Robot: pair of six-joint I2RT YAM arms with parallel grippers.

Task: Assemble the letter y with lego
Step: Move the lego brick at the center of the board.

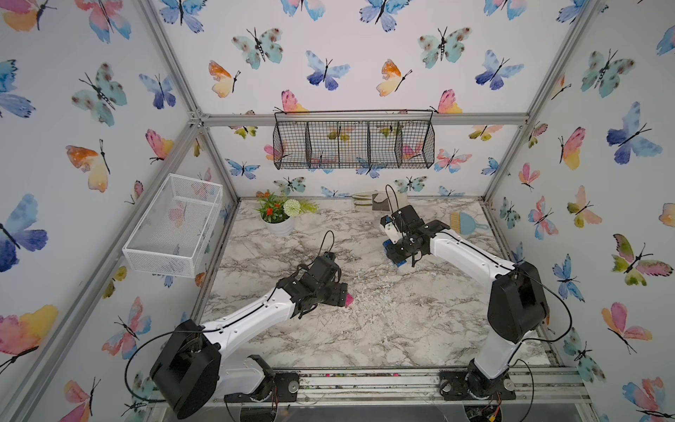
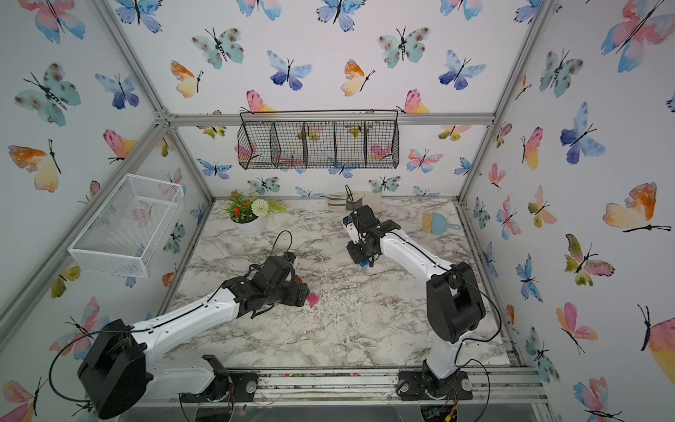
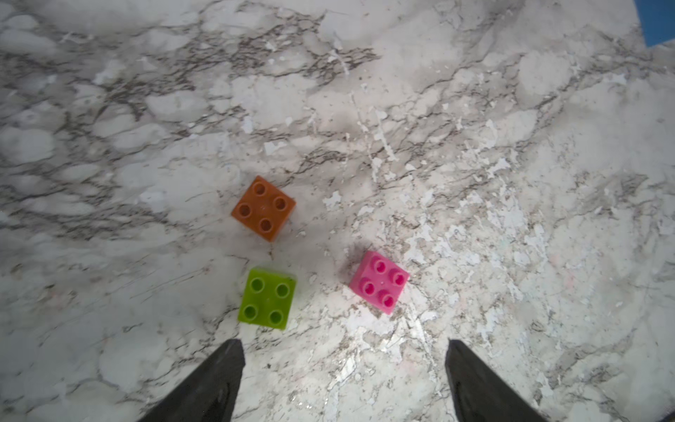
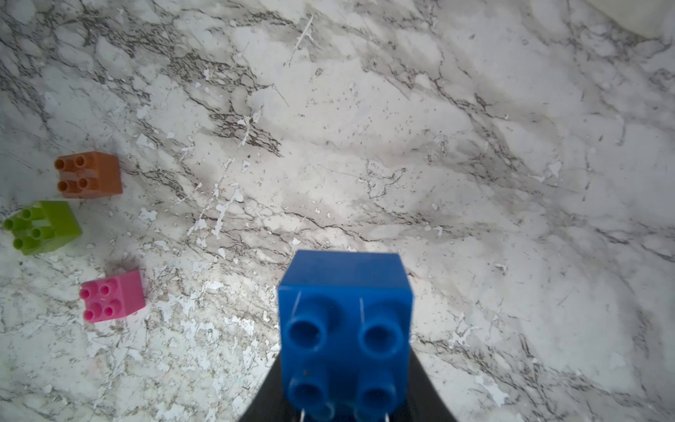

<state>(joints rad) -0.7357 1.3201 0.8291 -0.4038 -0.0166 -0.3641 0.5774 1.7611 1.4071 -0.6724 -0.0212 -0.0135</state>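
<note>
Three loose lego bricks lie studs-up on the marble table: orange (image 3: 263, 208), lime green (image 3: 267, 299) and pink (image 3: 379, 282). They also show in the right wrist view, orange (image 4: 89, 174), green (image 4: 44, 226) and pink (image 4: 113, 296). My left gripper (image 3: 343, 343) hovers above them, open, with only bare table between its fingers. In both top views the pink brick (image 1: 349, 299) (image 2: 313, 299) peeks out at its tip. My right gripper (image 4: 345, 365) is shut on a dark blue square brick (image 4: 345, 329), held off the table farther back (image 1: 400, 263). The letter y is out of view.
A white flower pot (image 1: 279, 219) stands at the back left and a small blue brush (image 1: 467, 222) lies at the back right. A white mesh basket (image 1: 175, 226) hangs on the left wall and a black wire basket (image 1: 354, 144) on the back wall.
</note>
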